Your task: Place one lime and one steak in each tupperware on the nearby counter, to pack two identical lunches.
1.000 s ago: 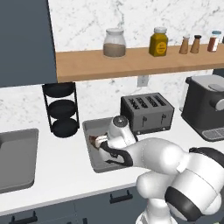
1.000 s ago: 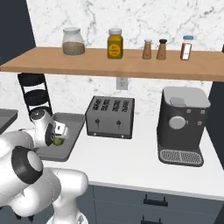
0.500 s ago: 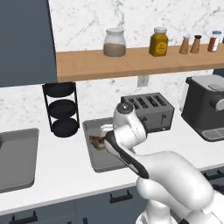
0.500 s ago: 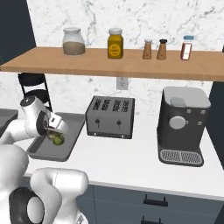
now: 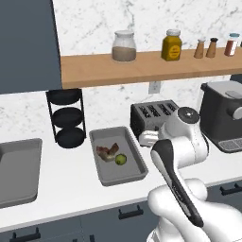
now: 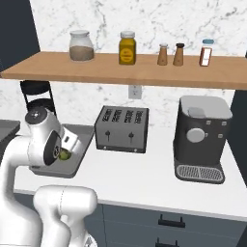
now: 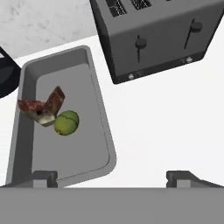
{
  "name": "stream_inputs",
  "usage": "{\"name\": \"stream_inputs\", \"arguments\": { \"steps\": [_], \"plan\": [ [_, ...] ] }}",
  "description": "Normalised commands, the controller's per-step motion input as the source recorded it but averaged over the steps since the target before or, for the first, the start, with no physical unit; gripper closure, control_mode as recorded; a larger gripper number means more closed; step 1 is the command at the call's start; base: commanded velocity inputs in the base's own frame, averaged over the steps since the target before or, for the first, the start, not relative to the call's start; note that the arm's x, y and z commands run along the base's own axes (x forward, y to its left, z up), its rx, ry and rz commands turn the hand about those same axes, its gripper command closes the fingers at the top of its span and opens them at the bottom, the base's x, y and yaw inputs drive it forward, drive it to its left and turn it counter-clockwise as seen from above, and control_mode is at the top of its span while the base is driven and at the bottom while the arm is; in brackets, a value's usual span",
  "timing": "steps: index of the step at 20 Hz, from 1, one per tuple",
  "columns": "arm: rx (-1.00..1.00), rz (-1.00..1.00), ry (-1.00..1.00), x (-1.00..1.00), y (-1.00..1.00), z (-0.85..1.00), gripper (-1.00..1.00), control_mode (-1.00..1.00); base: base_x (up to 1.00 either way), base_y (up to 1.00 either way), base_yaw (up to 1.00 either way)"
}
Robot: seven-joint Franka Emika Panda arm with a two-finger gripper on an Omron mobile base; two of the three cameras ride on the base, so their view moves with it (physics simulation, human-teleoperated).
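Well, your end effector [image 7: 112, 177] stood wide open, holding nothing; steak [image 7: 42, 107] and lime [image 7: 66, 123] sat touching in the tupperware [image 7: 99, 113], upper left of its fingertips.

Left tupperware [image 5: 19, 175] — cut by edge

The white arm was bent over beside the toaster [image 5: 153, 115], wrist angled down toward the counter. The gripper [image 7: 112, 177] hung above the counter with its jaws spread wide, nothing in them.
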Motion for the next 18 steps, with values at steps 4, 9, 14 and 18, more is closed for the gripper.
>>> {"name": "stream_inputs", "arguments": {
  "steps": [4, 9, 14, 18],
  "plan": [
    [0.06, 0.0, 0.0, -0.73, -0.46, 0.5, -1.0, -1.0, 0.0, 0.0, 0.0],
    [-0.01, 0.0, 0.0, -0.84, -0.07, 0.34, -1.0, -1.0, 0.0, 0.0, 0.0],
    [-0.11, 0.0, -0.03, -0.41, 0.07, 0.19, -1.0, 1.0, -0.31, 0.06, 0.0],
    [0.0, 0.0, 0.0, 0.0, 0.0, 0.0, -1.0, 1.0, -0.92, -0.11, 0.0]
  ]
}}
